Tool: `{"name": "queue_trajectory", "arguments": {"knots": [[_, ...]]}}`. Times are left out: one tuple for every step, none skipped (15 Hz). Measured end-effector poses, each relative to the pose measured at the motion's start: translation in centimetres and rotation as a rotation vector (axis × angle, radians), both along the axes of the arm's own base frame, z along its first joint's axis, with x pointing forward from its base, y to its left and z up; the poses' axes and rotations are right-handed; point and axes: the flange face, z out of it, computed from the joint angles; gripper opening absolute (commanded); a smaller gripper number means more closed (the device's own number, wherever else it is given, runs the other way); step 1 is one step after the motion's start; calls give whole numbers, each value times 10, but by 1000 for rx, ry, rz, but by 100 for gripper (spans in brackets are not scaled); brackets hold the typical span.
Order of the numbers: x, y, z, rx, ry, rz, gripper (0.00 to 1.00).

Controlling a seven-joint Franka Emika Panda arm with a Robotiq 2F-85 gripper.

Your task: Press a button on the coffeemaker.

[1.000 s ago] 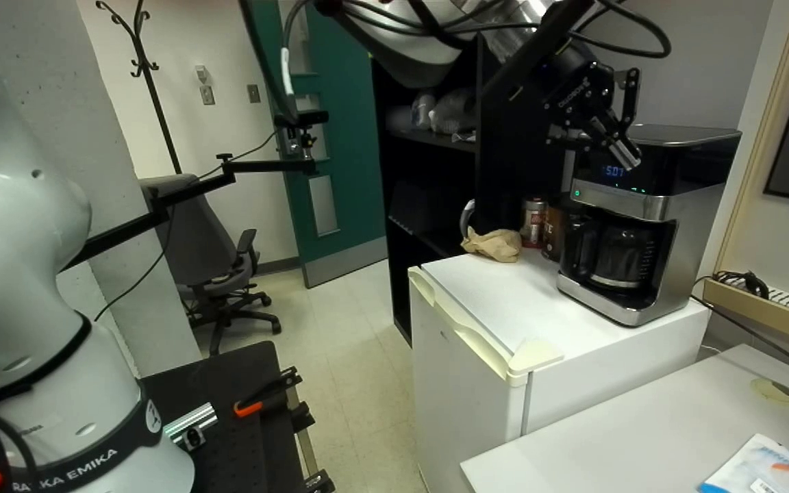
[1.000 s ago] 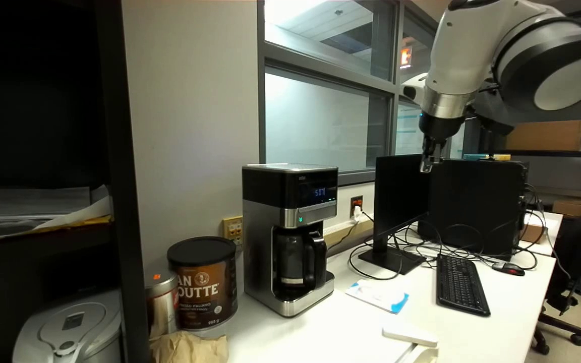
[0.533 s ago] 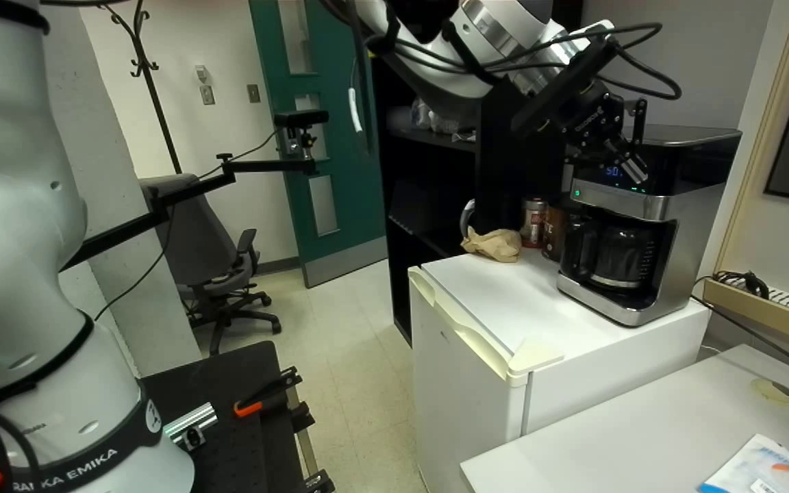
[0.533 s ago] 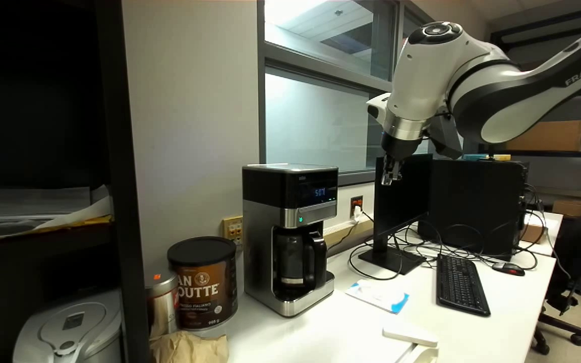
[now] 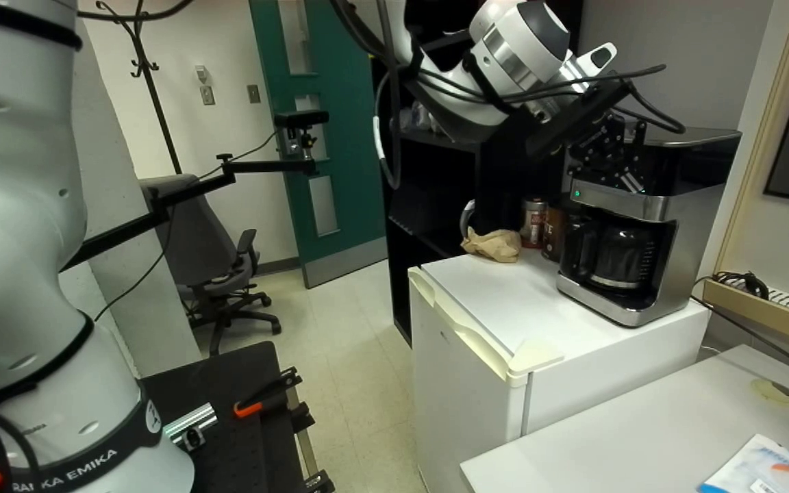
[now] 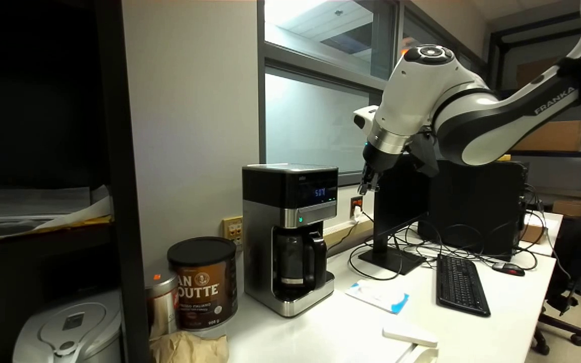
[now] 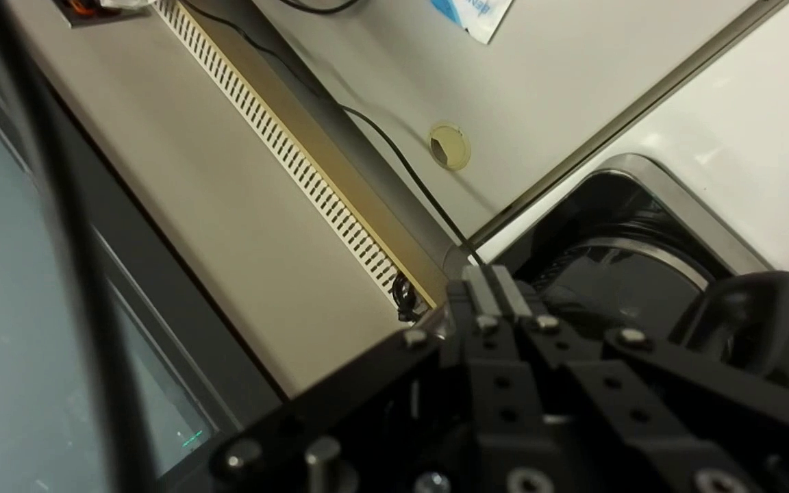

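Note:
The coffeemaker is a boxy black and silver machine, upright in both exterior views [image 5: 699,239] [image 6: 257,242]. Its blue clock display [image 6: 319,192] is lit, above a silver button strip [image 6: 316,212] with a green light [image 6: 300,219]. A dark glass carafe [image 6: 290,262] sits inside. My gripper [image 5: 631,182] overlaps the front panel in an exterior view and hides the clock there. In an exterior view my gripper [image 6: 368,190] hangs right of the panel, with a gap. In the wrist view my gripper [image 7: 497,290] is shut and empty; the carafe [image 7: 614,287] shows beyond; the button strip is not visible there.
The coffeemaker stands on a white fridge [image 5: 504,294]. A brown coffee tin [image 6: 202,287] and a crumpled paper bag [image 5: 494,244] are beside it. A black monitor [image 6: 401,201] is behind the gripper. A keyboard [image 6: 462,285] and a packet [image 6: 379,296] lie on the desk.
My gripper has moved down and closer to the coffeemaker's front panel, and it now covers the clock in an exterior view. The coffeemaker has not moved.

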Motion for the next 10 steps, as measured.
{"name": "queue_trajectory", "arguments": {"knots": [[3, 1, -3, 8, -7, 10, 0], [5, 2, -5, 16, -13, 20, 0], [8, 3, -7, 24, -20, 31, 0], [10, 5, -9, 32, -26, 42, 0], [12, 6, -11, 41, -32, 53, 0], [14, 8, -13, 49, -39, 63, 0], [16, 10, -14, 55, -44, 72, 0], [17, 12, -15, 61, -48, 80, 0], [19, 14, -17, 65, -52, 86, 0], [21, 16, -18, 69, -56, 92, 0]]}}
